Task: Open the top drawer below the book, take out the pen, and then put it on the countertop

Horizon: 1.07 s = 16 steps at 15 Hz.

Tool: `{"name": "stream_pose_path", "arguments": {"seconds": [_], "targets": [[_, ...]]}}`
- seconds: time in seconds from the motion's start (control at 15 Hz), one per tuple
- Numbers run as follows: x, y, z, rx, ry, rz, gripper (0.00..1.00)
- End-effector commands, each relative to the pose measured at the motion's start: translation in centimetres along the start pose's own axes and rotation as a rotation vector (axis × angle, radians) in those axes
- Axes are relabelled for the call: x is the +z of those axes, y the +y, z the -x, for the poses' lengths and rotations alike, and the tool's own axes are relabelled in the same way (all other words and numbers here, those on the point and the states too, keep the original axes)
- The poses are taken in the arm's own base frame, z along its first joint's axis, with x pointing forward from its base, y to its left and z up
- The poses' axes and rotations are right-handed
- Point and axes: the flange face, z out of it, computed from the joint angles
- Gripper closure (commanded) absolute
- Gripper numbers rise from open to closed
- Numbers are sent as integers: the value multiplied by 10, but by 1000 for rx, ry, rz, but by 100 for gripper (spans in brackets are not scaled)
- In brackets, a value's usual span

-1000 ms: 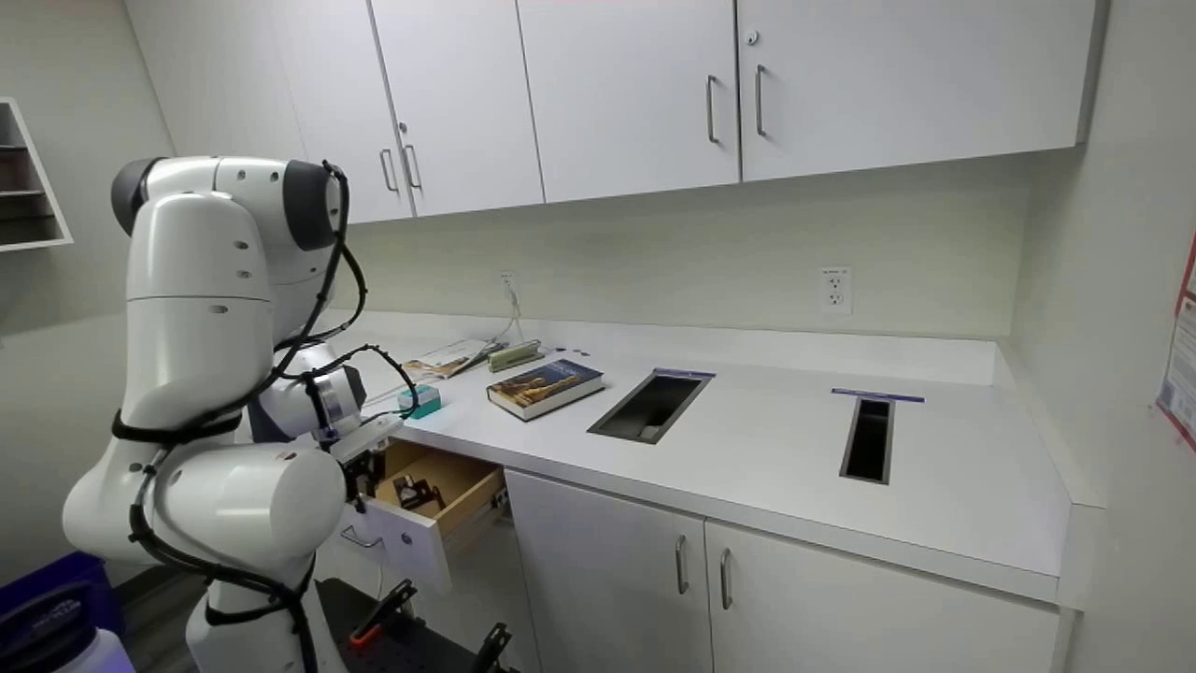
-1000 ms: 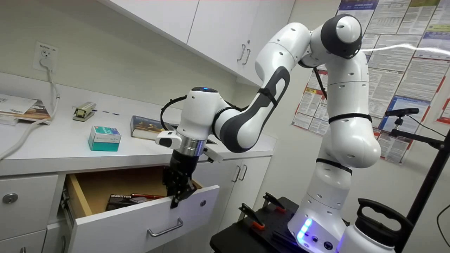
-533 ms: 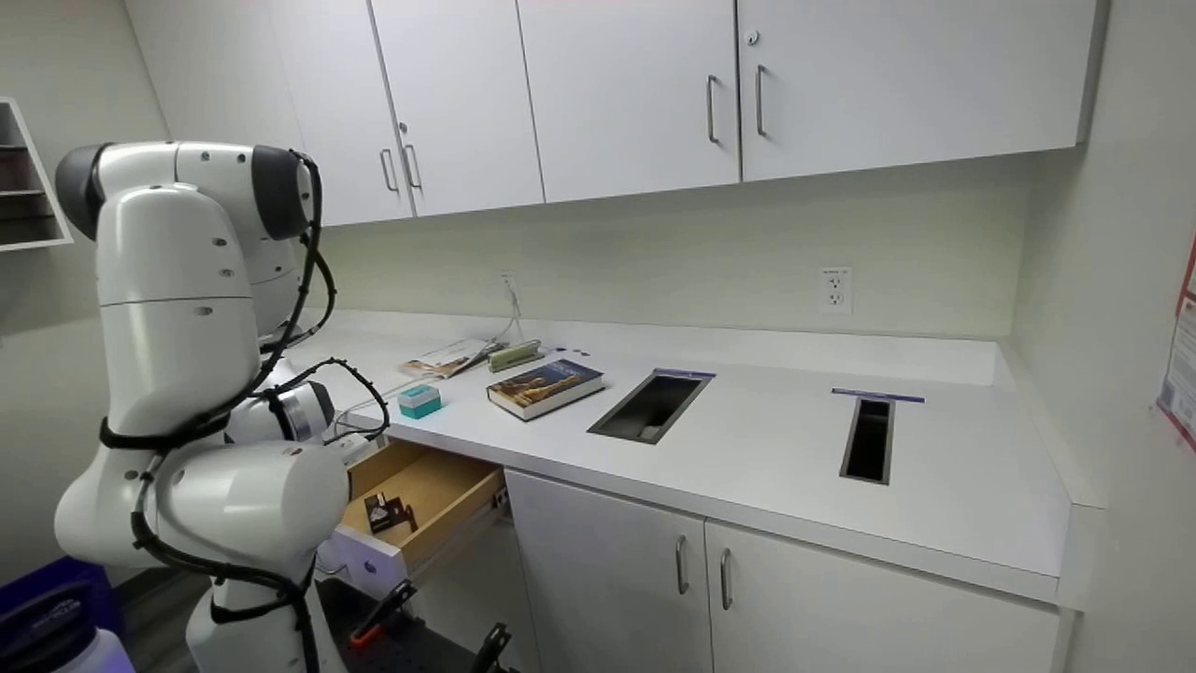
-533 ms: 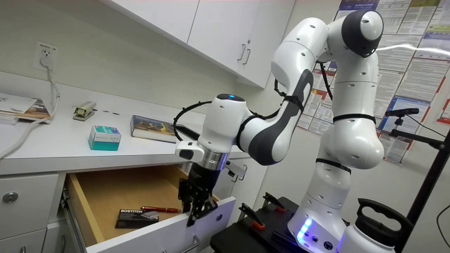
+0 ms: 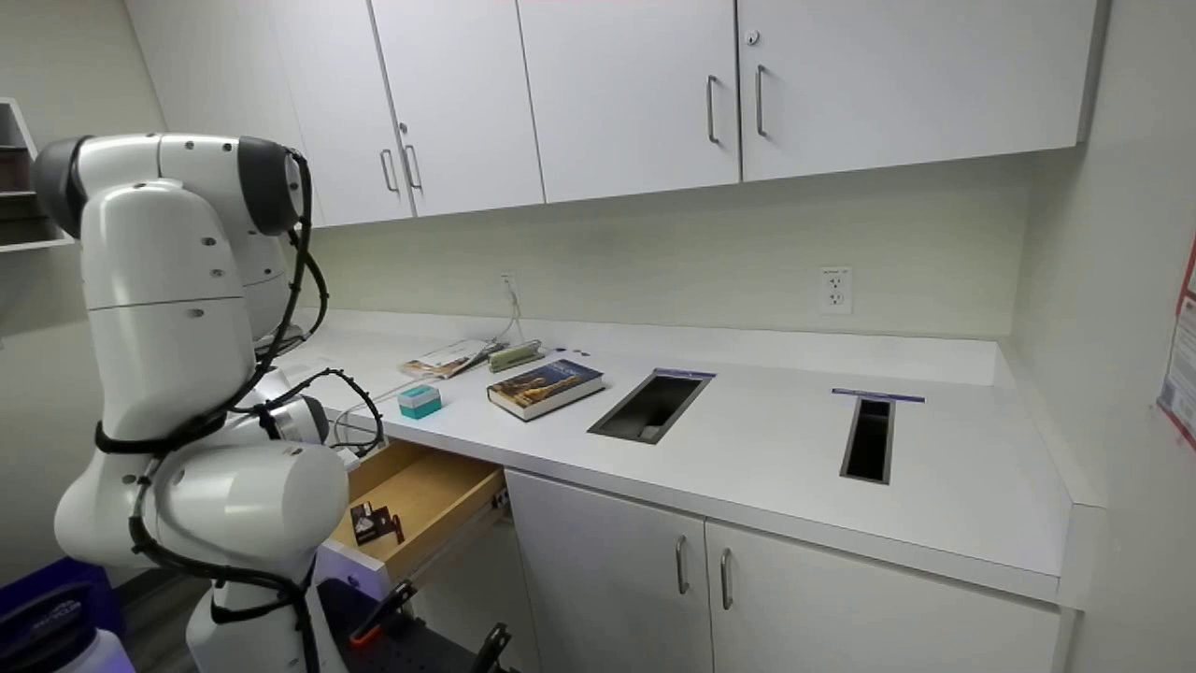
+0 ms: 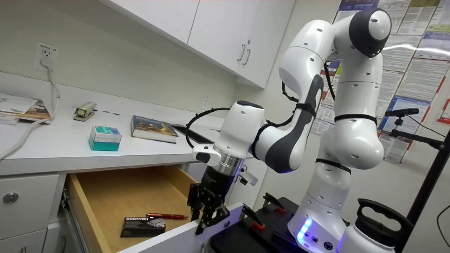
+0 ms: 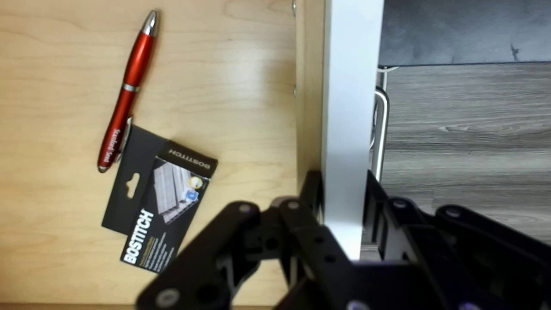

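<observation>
The top drawer (image 6: 133, 196) is pulled well out, its tan inside showing in both exterior views (image 5: 439, 486). My gripper (image 6: 195, 225) straddles the drawer's white front. In the wrist view my gripper (image 7: 340, 181) has one finger inside and one outside the front, shut on it near its top edge. The gripper is hidden behind the arm in an exterior view. A red pen (image 7: 131, 86) lies in the drawer, beside and partly against a black Bostitch box (image 7: 165, 202); the pen also shows in an exterior view (image 6: 167, 216). The book (image 5: 546, 388) lies on the white countertop (image 5: 747, 449).
A teal-and-white box (image 6: 104, 138) stands near the counter's front edge. A green stapler (image 6: 84, 110) and papers (image 6: 21, 105) lie behind it. The countertop has two dark cut-outs (image 5: 649, 407). A black stand with clamps (image 6: 253, 214) is beside the drawer's front.
The drawer has come farther out, away from the counter, with my gripper on its front. The pen and the black box have moved outward with it.
</observation>
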Motion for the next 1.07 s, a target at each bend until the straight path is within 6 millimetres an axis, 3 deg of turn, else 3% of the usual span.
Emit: {"name": "stream_pose_path", "arguments": {"seconds": [0.0,0.07,0.27,0.53,0.8,1.0], "targets": [[1,-1,-1,61,17,-13,49],[-2,2,-3,60,20,-12,48],[-10,4,-12,85,51,-16,26],[-38,12,-22,182,49,20,1],[-76,42,-19,347,60,78,0],[-87,78,-1,420,-33,55,0]]}}
